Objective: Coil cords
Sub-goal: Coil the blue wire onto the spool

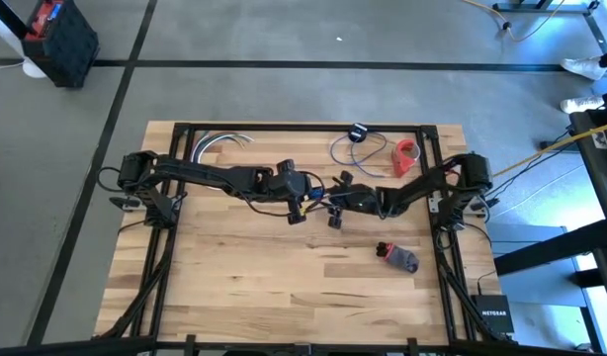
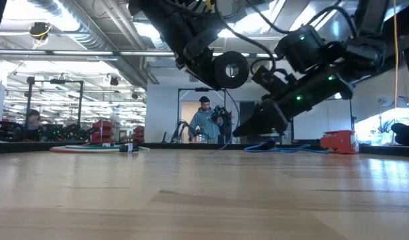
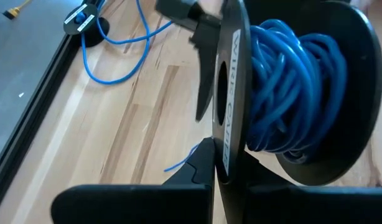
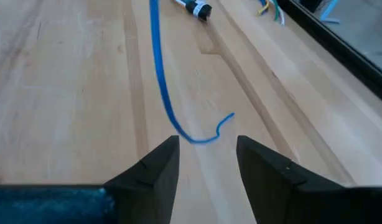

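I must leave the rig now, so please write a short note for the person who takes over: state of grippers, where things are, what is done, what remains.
Left gripper: at table centre, shut on the black spool, raised above the table.
Right gripper: open, low over the wood, just behind the free end of the blue cord.
Done: much cord is already wound on the spool.
Left: loose loops lie near the far edge, beside a red object; these are not yet wound. A grey-red item lies nearer the front.
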Robot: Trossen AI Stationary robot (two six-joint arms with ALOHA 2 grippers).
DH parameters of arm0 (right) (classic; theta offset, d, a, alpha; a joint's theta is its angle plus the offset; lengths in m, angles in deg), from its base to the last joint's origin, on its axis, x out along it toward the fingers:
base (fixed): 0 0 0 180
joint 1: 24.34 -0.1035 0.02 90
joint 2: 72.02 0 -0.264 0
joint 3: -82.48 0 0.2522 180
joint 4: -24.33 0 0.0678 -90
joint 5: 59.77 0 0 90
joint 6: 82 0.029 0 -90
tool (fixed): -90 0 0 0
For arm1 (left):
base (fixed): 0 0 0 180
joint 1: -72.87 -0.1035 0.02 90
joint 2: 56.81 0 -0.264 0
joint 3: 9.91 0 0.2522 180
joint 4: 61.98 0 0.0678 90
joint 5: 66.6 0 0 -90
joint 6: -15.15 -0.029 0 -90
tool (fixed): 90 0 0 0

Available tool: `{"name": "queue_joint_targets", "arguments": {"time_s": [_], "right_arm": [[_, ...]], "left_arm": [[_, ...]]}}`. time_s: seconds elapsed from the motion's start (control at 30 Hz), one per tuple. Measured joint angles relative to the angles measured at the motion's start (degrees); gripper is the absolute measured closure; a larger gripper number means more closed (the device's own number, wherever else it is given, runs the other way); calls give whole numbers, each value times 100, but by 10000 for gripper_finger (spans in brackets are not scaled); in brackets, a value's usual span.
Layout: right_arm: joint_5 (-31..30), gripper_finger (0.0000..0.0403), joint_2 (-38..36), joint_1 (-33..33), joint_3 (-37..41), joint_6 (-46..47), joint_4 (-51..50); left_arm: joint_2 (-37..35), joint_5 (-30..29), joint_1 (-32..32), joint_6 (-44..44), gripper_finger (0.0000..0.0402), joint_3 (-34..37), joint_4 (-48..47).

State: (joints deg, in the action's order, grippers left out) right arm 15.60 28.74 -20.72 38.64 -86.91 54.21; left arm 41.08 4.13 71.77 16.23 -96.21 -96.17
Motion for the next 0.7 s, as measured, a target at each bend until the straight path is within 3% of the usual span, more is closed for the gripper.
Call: {"name": "queue_joint_targets", "arguments": {"time_s": [0.17, 0.33, 0.47, 0.6, 0.7], "right_arm": [[77, 254, 161, 106, -68, -4, 97], [108, 315, 180, 100, -77, -126, 301], [-483, 387, 113, 98, -73, -147, -81], [-794, 387, -422, 89, -71, -103, -909], [-666, 394, -1101, 87, -71, 93, -1865]], "left_arm": [[2, 0, 0, 0, 400, 0, 1], [2, 1, 0, 0, 400, 0, -2], [2, 0, 31, 0, 400, 0, -18], [2, 0, 37, 26, 400, 0, -128], [3, -1, 30, 61, 400, 0, -279]]}}
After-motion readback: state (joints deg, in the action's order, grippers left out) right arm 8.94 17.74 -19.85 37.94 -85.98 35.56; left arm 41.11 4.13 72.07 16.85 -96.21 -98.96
